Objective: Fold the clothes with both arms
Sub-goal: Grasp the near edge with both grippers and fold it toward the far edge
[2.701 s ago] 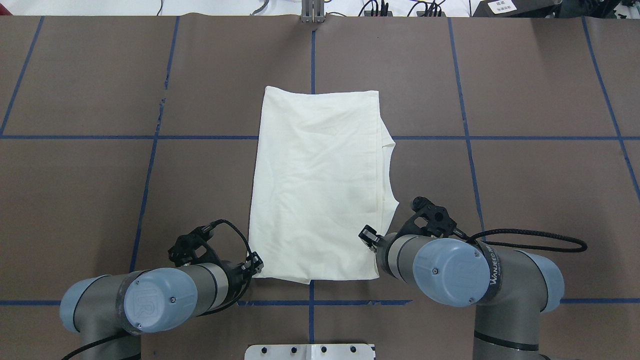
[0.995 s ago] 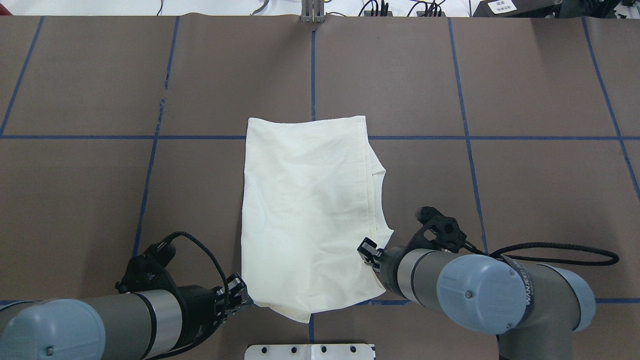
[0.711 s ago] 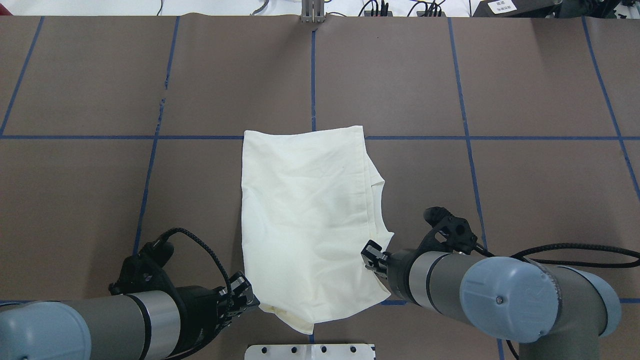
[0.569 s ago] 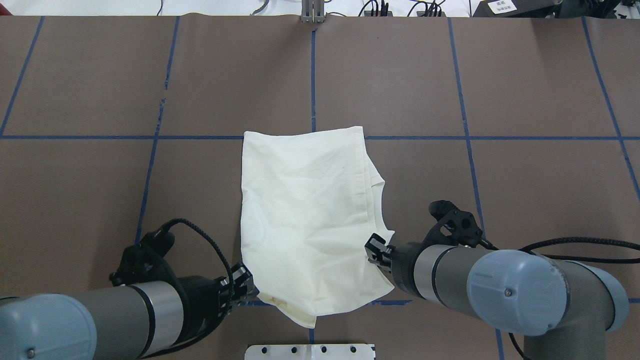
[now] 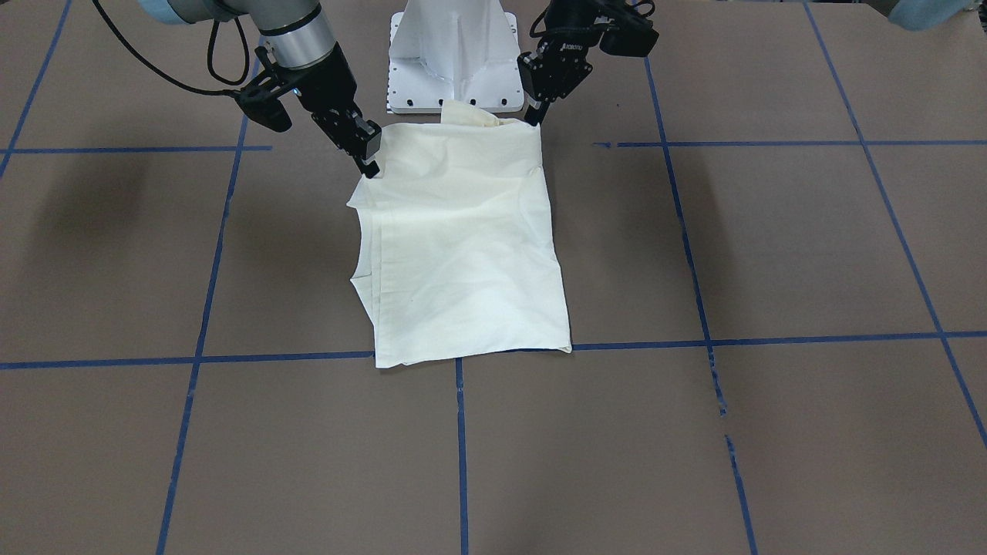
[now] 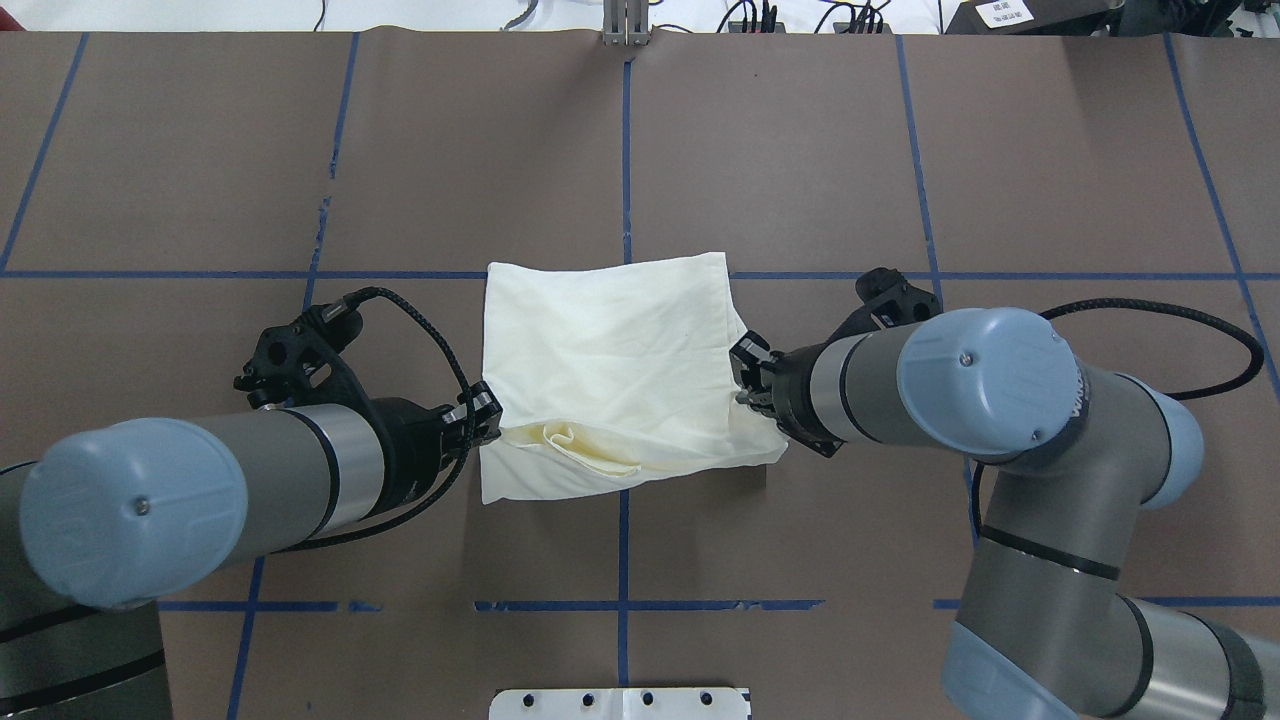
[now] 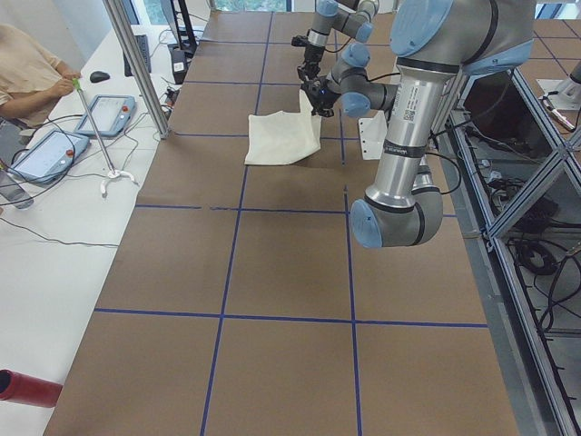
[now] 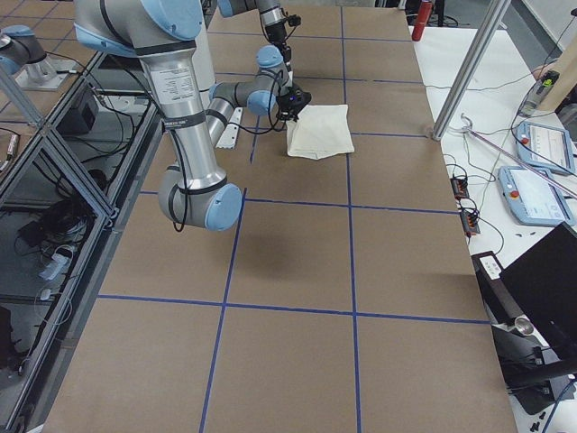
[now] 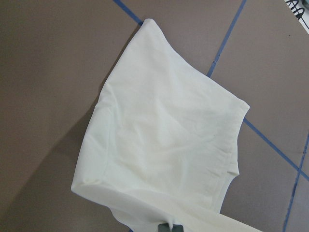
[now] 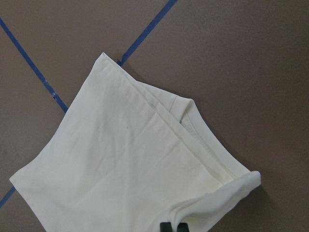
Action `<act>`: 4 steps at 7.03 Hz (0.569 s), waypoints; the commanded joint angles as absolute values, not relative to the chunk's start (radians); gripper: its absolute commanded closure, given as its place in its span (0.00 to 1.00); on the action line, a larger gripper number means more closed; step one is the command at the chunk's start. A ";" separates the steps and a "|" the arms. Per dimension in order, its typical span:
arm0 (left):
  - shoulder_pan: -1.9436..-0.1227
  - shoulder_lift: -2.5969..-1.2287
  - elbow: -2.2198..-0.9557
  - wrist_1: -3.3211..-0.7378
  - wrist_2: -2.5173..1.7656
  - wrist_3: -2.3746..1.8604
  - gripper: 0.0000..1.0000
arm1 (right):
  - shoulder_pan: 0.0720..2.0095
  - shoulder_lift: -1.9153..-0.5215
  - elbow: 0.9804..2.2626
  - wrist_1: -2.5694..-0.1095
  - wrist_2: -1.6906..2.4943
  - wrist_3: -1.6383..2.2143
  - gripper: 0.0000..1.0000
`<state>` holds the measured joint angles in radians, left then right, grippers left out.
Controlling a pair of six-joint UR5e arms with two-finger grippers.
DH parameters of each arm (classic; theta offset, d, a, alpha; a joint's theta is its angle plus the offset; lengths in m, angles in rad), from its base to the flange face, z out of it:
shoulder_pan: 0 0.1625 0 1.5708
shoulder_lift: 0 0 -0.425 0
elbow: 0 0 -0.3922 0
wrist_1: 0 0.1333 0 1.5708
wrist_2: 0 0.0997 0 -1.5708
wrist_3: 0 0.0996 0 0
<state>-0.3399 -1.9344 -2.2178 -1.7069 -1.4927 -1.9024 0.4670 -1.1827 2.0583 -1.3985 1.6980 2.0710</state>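
The T-shirt (image 6: 610,340) lies mid-scene on the table (image 6: 900,180). My left gripper (image 6: 487,412) and right gripper (image 6: 745,370) each clamp a lifted near corner. I judge it light, limp and prone to sag: grip it at the corners.

a robotics lab, set up as a test cell. a brown-covered table (image 6: 800,150) is ruled into squares by blue tape lines (image 6: 625,150). the left arm (image 6: 300,470) and the right arm (image 6: 860,385), both industrial, work over it. in the exterior left view, at 10 o'clock, an operator (image 7: 27,77) sits at a white bench (image 7: 54,245) with teach pendants (image 7: 113,113) and loose cables (image 7: 36,232). at 3 o'clock, aluminium framing (image 7: 536,263) holds wiring.
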 commanded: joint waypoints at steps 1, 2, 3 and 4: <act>-0.385 -1.945 -2.125 -1.726 -1.493 -1.833 1.00 | 0.518 -1.128 1.982 -1.399 1.713 2.069 1.00; -0.421 -1.977 -2.053 -1.770 -1.493 -1.830 1.00 | 0.523 -1.108 1.932 -1.397 1.715 2.057 1.00; -0.446 -1.991 -1.969 -1.843 -1.493 -1.825 1.00 | 0.534 -1.051 1.871 -1.397 1.715 2.056 1.00; -0.474 -2.005 -1.912 -1.905 -1.493 -1.794 1.00 | 0.554 -1.023 1.830 -1.397 1.721 2.054 1.00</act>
